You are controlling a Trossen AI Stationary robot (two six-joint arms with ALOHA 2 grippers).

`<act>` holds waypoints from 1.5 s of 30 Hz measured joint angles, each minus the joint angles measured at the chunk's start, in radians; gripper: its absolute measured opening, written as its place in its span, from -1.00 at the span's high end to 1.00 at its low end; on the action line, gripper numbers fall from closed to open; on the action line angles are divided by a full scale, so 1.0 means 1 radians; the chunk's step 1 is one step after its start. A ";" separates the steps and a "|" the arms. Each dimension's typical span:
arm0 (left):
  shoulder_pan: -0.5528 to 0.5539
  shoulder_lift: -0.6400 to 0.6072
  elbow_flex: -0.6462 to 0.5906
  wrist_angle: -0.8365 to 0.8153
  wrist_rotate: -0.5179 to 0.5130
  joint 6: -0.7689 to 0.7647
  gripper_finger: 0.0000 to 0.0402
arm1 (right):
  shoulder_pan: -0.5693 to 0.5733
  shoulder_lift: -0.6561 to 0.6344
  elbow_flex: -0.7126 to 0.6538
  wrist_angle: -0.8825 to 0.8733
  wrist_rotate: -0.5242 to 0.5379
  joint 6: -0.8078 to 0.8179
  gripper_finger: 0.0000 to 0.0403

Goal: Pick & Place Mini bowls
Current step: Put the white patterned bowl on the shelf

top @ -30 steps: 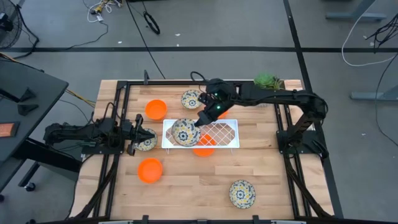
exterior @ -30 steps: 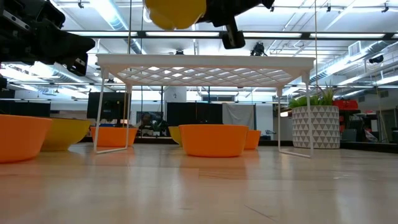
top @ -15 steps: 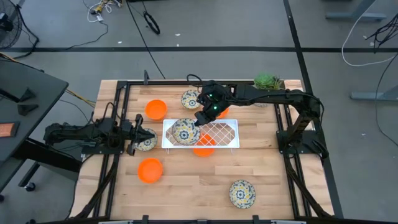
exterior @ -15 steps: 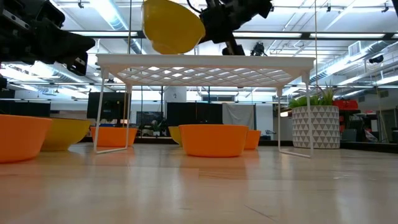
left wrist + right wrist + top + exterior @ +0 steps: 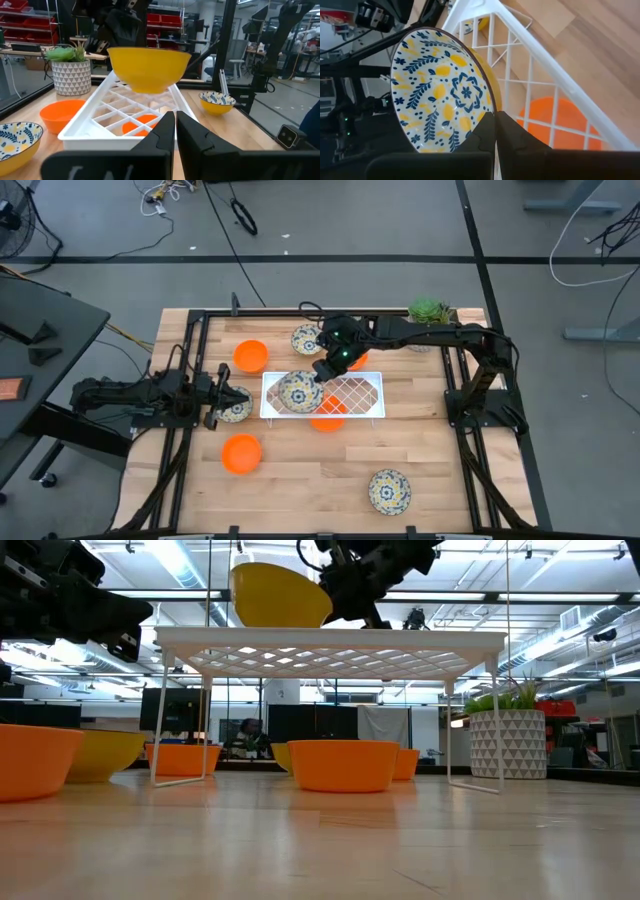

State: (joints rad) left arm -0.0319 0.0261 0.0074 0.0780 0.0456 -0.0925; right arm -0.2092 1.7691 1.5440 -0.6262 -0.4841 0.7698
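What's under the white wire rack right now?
Under the white wire rack sits an orange bowl, visible through the grid. The patterned bowl held on top by the right claw covers the rack's left end, so anything beneath there is hidden from above.

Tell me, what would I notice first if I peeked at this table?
You'd first spot the right gripper pinching a flowery bowl by its rim, right on the left end of the white wire rack at the table's middle. Bright orange bowls sit around it, and one hides under the rack.

Overhead, table-level and both wrist views share the white rack.
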 joint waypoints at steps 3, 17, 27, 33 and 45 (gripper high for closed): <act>0.000 0.000 0.000 0.000 0.000 0.000 0.88 | 0.000 0.000 0.000 0.000 0.009 -0.004 1.00; 0.000 0.000 0.000 0.000 0.000 0.000 0.88 | 0.000 0.008 0.000 -0.002 0.024 -0.007 1.00; 0.000 0.000 0.000 0.000 0.000 0.000 0.88 | 0.000 0.008 0.000 0.001 0.024 -0.015 1.00; 0.000 0.000 0.000 0.000 0.000 0.000 0.88 | 0.000 0.010 0.000 0.007 0.023 -0.037 1.00; 0.000 0.000 0.000 0.000 0.000 0.000 0.88 | 0.001 0.013 0.000 0.035 0.024 -0.036 1.00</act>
State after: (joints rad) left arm -0.0321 0.0261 0.0071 0.0776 0.0460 -0.0925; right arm -0.2081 1.7821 1.5444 -0.5907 -0.4603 0.7334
